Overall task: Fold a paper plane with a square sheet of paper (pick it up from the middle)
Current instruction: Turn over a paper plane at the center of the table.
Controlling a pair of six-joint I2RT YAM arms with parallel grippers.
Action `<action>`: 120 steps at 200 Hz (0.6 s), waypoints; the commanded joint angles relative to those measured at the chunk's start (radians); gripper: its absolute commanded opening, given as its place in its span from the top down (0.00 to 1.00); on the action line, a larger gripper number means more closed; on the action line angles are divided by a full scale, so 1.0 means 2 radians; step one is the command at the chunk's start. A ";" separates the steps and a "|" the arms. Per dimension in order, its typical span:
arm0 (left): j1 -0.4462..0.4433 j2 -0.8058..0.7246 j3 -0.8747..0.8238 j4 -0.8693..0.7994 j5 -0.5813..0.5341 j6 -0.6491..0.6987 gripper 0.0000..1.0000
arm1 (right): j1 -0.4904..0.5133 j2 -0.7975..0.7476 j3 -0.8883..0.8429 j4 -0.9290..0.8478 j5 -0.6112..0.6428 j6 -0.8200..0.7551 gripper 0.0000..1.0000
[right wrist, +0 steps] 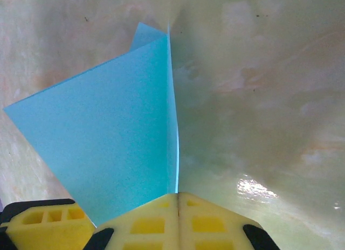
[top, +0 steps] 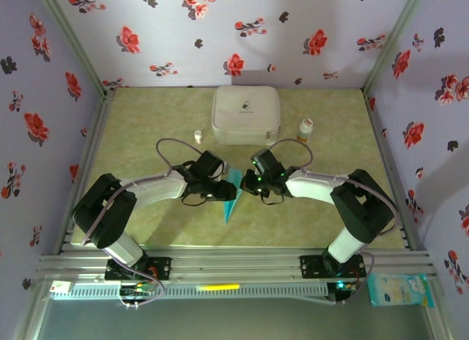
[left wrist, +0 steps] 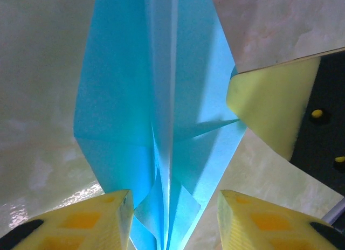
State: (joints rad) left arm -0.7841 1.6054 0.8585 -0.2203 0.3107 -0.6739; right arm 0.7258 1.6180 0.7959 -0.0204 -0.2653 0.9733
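Note:
The light blue sheet of paper is folded into a narrow pointed paper plane [top: 231, 205] and lies mid-table with its tip toward the near edge. My left gripper [top: 220, 192] is at its left side. In the left wrist view the plane [left wrist: 135, 99] shows a raised centre crease, and my left gripper [left wrist: 173, 207] stands open astride it, its yellow fingers [left wrist: 102, 220] well apart. My right gripper [top: 246, 185] meets the plane from the right. Its finger [left wrist: 269, 110] touches the plane's right edge. In the right wrist view the right gripper [right wrist: 177, 196] is shut, with the paper's [right wrist: 108, 142] edge running into the seam.
A white rounded case [top: 245, 114] sits at the back centre. A small white bottle [top: 198, 135] stands left of it and a white-capped orange bottle [top: 305, 127] right of it. Floral walls and metal rails bound the green table [top: 146, 223].

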 commanded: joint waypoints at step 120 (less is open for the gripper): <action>-0.005 0.013 -0.001 -0.015 0.018 0.003 0.57 | 0.004 -0.002 0.005 0.000 0.005 0.004 0.96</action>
State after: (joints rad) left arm -0.7856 1.6096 0.8478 -0.2470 0.3252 -0.6739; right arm 0.7258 1.6180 0.7959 -0.0208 -0.2653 0.9737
